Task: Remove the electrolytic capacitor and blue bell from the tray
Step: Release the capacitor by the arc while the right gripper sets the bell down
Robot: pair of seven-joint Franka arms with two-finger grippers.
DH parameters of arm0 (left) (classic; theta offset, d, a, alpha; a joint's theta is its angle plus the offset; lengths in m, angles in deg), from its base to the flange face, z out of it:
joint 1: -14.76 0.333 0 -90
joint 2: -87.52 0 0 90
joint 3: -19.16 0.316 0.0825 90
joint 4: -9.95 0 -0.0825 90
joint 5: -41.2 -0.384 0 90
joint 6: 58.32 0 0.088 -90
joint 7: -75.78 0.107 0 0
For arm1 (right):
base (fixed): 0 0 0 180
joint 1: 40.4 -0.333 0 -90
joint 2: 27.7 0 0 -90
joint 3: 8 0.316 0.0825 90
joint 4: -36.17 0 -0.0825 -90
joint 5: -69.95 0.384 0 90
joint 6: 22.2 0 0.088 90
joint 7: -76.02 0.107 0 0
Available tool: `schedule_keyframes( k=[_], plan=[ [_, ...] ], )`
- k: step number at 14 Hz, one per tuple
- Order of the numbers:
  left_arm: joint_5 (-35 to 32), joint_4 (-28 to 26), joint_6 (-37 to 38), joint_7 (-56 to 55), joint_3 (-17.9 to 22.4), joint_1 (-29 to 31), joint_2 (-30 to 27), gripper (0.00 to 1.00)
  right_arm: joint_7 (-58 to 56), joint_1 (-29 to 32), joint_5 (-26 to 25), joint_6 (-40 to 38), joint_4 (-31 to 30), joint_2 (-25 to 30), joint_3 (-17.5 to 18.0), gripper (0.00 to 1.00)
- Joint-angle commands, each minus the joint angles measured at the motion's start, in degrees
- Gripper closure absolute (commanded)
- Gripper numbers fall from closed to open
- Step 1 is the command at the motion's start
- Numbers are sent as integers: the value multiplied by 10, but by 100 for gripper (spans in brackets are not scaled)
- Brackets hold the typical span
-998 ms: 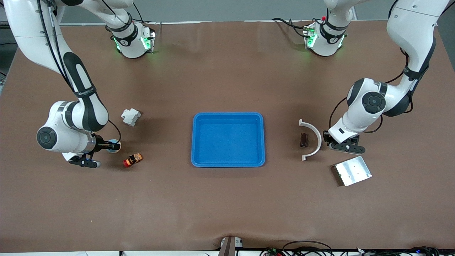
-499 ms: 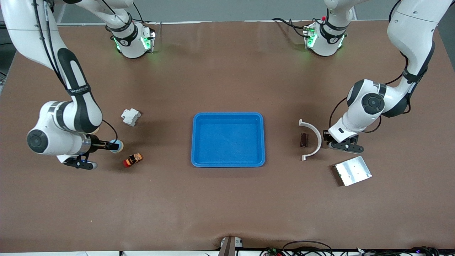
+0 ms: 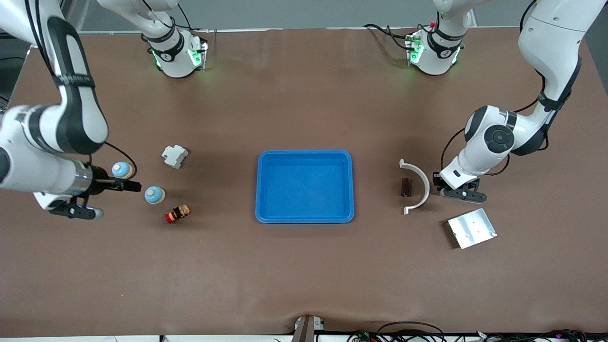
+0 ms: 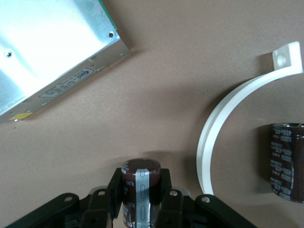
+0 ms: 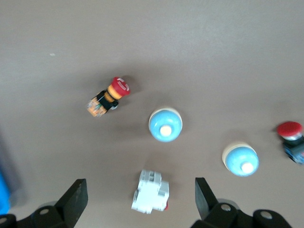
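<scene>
Two blue bells (image 3: 155, 194) (image 3: 121, 169) stand on the table under the right gripper (image 5: 140, 202), whose fingers are spread wide and hold nothing. Near the white curved bracket (image 3: 419, 186), the left gripper (image 4: 141, 197) pinches one capacitor (image 4: 138, 183); another capacitor (image 3: 405, 186) lies inside the bracket's curve.

Tray (image 3: 350, 187) mid-table; bells (image 3: 154, 194) twd right arm's end, capacitor (image 3: 405, 186) w/ bracket (image 3: 420, 185) twd left arm's.

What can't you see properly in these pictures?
- Front view: whatever the left tool holds is hidden under the arm's wrist; only the left wrist view shows a capacitor between its fingers.
- Left wrist view: the second capacitor and the metal box are cut off by the edges.
- Right wrist view: a red button is cut by the edge.
</scene>
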Motion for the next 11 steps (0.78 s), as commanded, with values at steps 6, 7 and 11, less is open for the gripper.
schedule_keyframes(
  k=[6,7,11],
  plan=[
    [-10,-9,-12,-6,-5,9,3,100,-3,20,-9,-144,30,173,-3,0],
    [-11,-9,-18,-6,-5,9,4,100,-2,20,-10,-161,56,169,-4,0],
    [-14,-9,-38,-6,-3,9,19,100,-4,15,-27,-160,92,149,-3,0]
  ],
)
